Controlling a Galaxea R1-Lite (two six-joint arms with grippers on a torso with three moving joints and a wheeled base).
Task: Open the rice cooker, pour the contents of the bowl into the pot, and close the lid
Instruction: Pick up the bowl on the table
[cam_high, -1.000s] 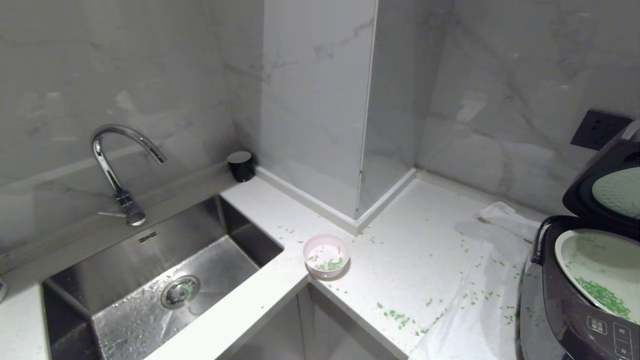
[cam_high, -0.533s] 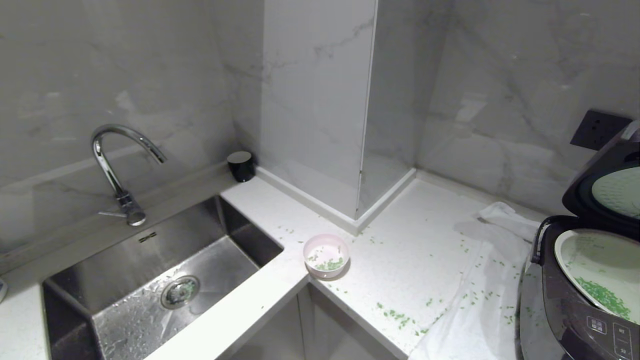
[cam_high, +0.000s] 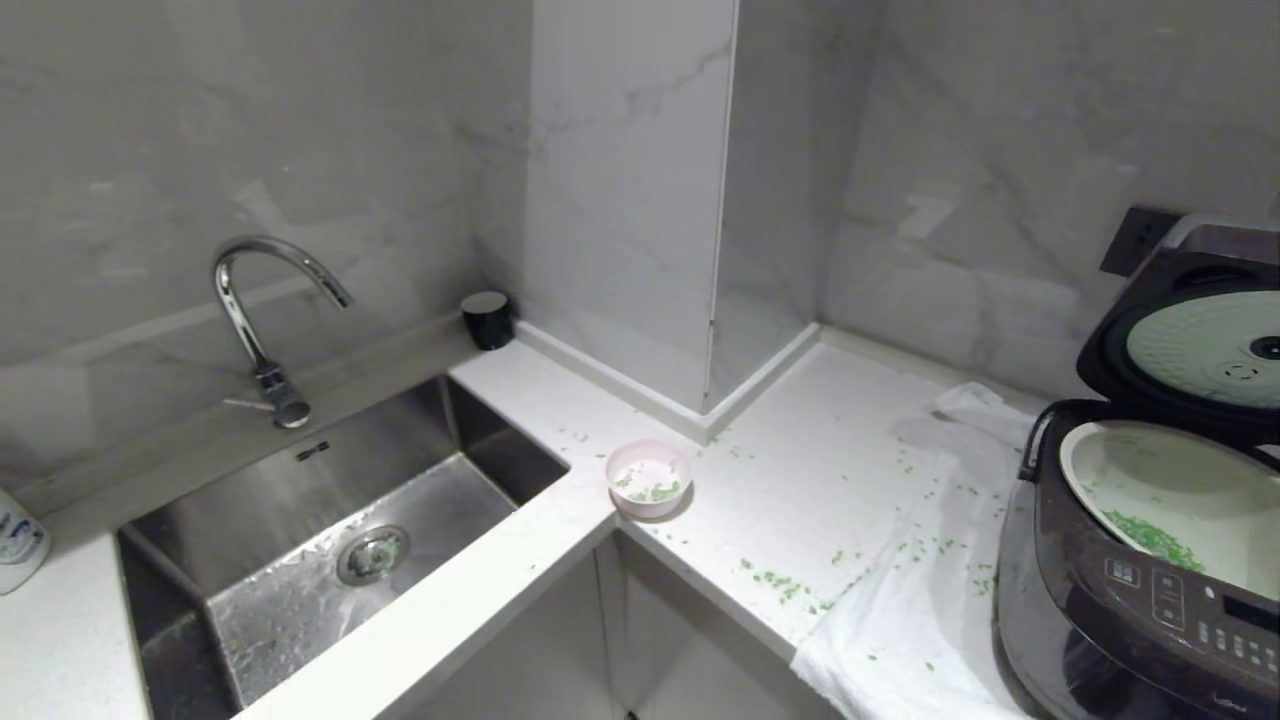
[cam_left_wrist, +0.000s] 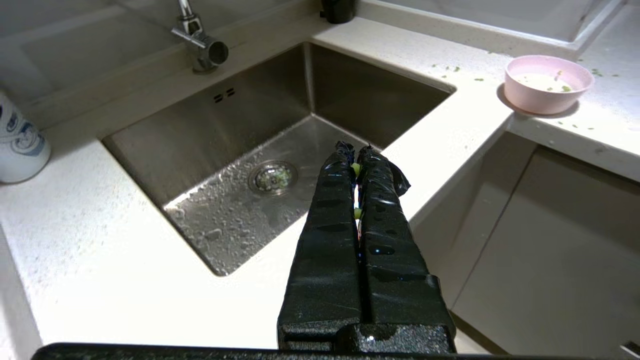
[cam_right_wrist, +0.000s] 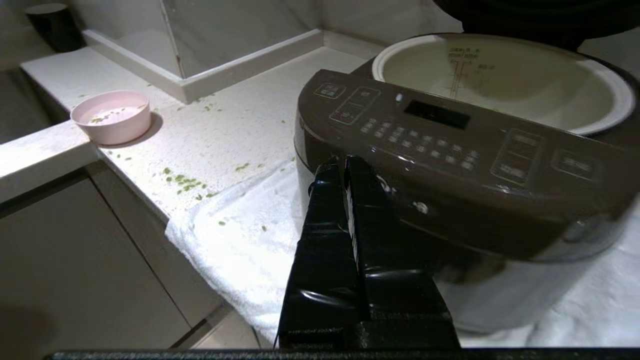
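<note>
Marble walls back a white L-shaped counter (cam_high: 820, 470), with a steel sink (cam_high: 330, 540) and tap (cam_high: 262, 320) at the left of the head frame. At the counter's inner corner, mid-frame, sits the bowl (cam_high: 648, 478), upright, with a few green bits (cam_high: 655, 492) left in it. More bits are strewn over the counter and a white towel (cam_high: 920, 610) at lower right. On that towel stands the cooker (cam_high: 1130, 600), at the right edge, its lid (cam_high: 1190, 340) raised and the pot (cam_high: 1180, 490) exposed, with a patch of green at its bottom.

Neither arm shows in the head frame. In the left wrist frame, the left gripper (cam_left_wrist: 357, 152) hangs over the sink's front edge, fingers pressed together with small green scraps stuck between them; the bowl lies well apart at upper right. In the right wrist frame, the right gripper (cam_right_wrist: 344, 164) is likewise closed and empty, its tips just before the cooker's button panel (cam_right_wrist: 440, 135), the bowl well off at the left.
</note>
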